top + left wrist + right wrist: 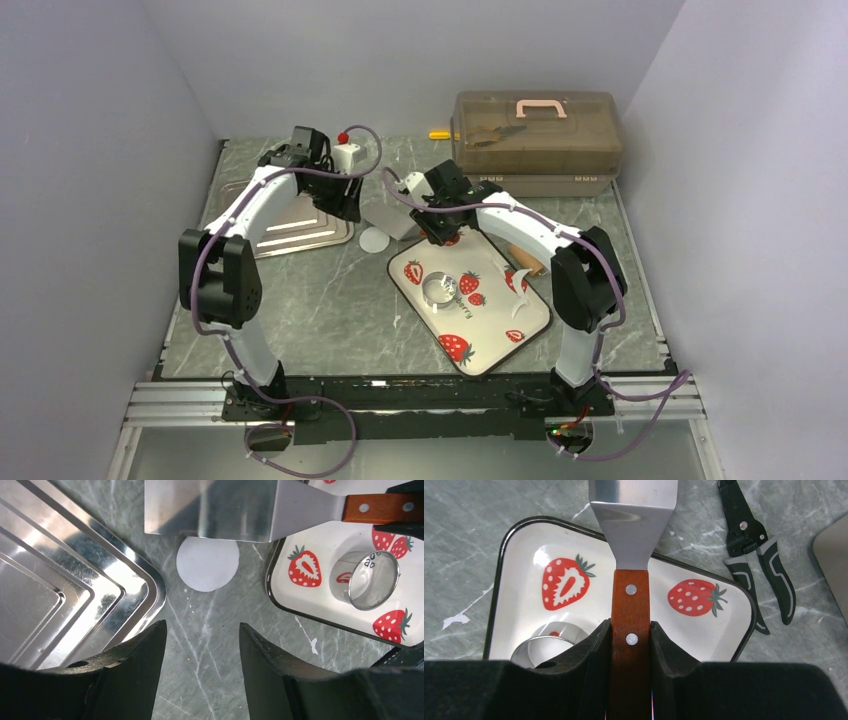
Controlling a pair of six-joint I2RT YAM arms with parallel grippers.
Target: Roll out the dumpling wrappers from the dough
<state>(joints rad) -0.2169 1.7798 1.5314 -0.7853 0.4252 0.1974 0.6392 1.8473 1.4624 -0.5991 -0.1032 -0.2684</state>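
One wrapper (207, 563) flat on worktop (215, 630), betw. tray (75, 590) & plate (300, 600); my L fingers (142, 655) spread, empty; R fingers (596, 650) pinching spatula (630, 605) handle.

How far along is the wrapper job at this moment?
Done: one round dumpling wrapper lies on the table between the steel tray and the strawberry plate, where the ring cutter sits. In hand: the right gripper clamps the spatula, blade by the wrapper's edge; the left gripper hangs open near it. Left: probably lifting the wrapper away; dough scraps lie on the plate.
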